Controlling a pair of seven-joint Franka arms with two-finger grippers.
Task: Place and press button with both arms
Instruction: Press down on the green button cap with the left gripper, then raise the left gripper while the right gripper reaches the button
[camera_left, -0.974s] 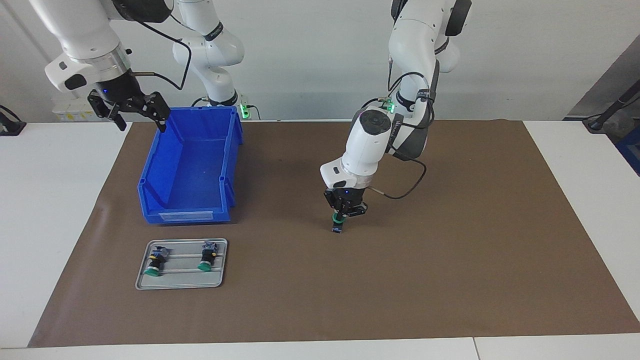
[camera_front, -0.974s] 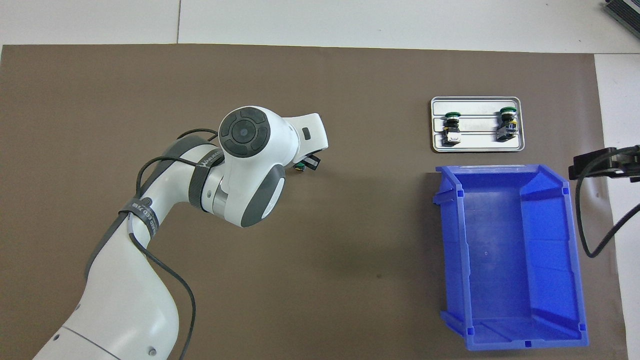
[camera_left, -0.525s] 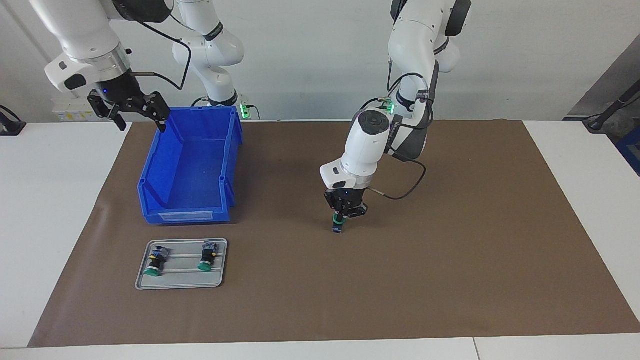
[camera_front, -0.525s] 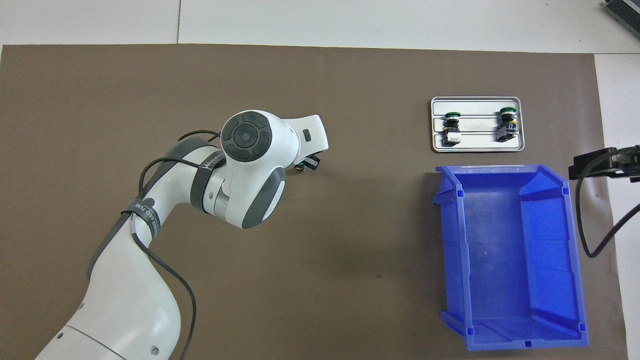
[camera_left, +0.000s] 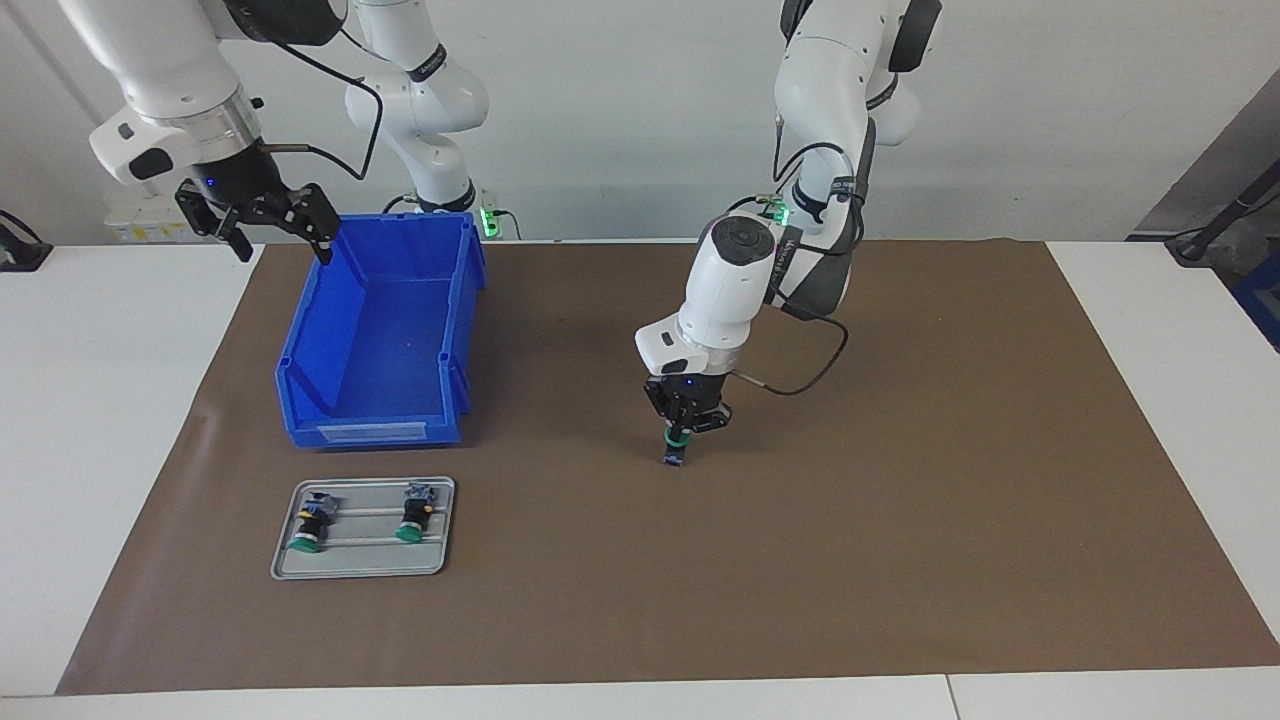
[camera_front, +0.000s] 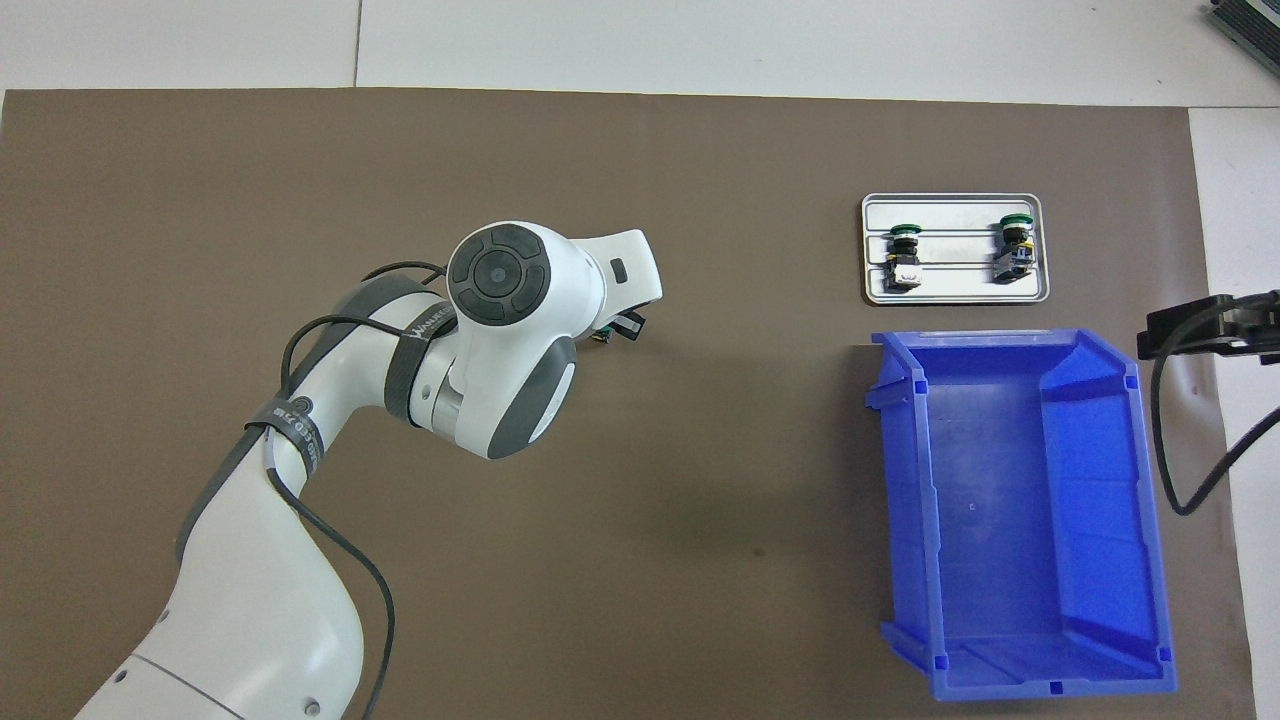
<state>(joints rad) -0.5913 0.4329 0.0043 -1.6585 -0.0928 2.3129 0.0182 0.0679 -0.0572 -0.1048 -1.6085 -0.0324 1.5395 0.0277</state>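
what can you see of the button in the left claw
The button is small, with a green cap on top, a dark body and a bluish end pointing down. It stands upright, pinched near its cap by the shut left claw, over the middle of the brown mat. Whether its lower end touches the mat cannot be told. From overhead the arm hides most of it.

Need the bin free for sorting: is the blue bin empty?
Empty: the blue bin shows only its bare floor in both views.
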